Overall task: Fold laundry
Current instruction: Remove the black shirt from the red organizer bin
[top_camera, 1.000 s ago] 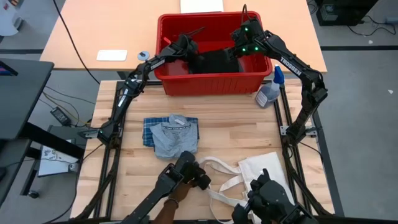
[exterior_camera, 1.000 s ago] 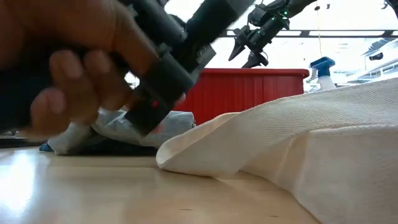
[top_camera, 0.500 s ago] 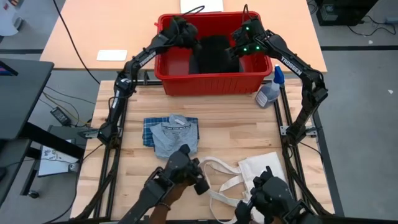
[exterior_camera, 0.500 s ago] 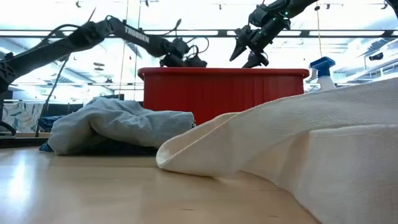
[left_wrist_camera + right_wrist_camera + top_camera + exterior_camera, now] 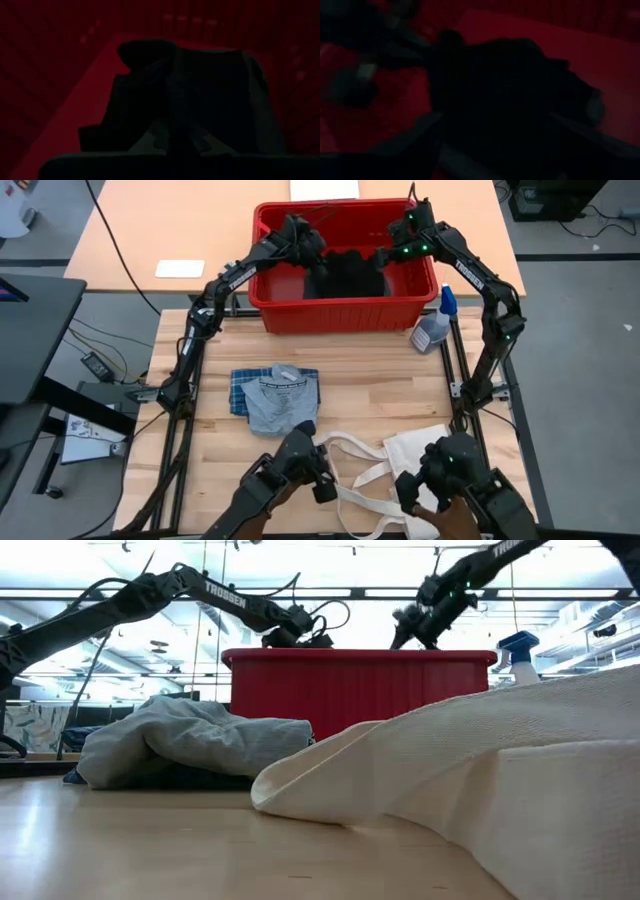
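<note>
Laundry is split between two places: a black piece (image 5: 345, 272) lies bunched in the red bin (image 5: 345, 315) at 12 o'clock on the table (image 5: 380, 395), and a light blue-grey piece (image 5: 280, 402) rests folded on a blue-white plaid piece (image 5: 240, 390) near the table's middle, toward 9 o'clock. Both arms reach into the bin. The left gripper (image 5: 312, 262) sits at the black piece's 9 o'clock edge with its fingers pinched shut; the left wrist view is too dark to show whether cloth is caught between them. The right gripper (image 5: 392, 255) hangs at the garment's 3 o'clock edge, jaws spread wide, holding nothing that I can make out.

Judging by this, the step in hand is picking the next garment out of the bin. The next move likely calls for the right gripper to close on its own edge, then both to lift the cloth clear of the bin wall and spread it on bare wood. A cream tote bag (image 5: 400, 465) lies at 5 o'clock and a spray bottle (image 5: 434, 325) stands just beside the bin at 2 o'clock.
</note>
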Robot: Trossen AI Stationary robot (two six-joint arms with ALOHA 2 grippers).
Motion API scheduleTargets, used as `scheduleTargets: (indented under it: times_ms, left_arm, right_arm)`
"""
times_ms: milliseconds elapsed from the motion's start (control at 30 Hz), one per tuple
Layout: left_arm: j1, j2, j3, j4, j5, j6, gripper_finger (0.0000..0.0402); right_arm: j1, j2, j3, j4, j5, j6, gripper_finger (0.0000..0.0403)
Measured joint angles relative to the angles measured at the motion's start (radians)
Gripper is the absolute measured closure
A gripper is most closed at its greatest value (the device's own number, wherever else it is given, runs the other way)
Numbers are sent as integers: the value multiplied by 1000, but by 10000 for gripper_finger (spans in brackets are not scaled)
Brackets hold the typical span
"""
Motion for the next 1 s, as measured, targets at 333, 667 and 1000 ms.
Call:
scheduleTargets:
  times_ms: [333,667,1000]
  left_arm:
    - [-23,62,-113,235,-198,14,321]
    - [-20,103,-118,251,-253,-115,130]
    - [-23,0,-58,189,-197,-175,85]
  right_arm:
    - [-10,135,-1,-13,-20,40,8]
    - [-13,159,-1,-63,23,66,3]
    - [-42,159,-58,-19,31,69,3]
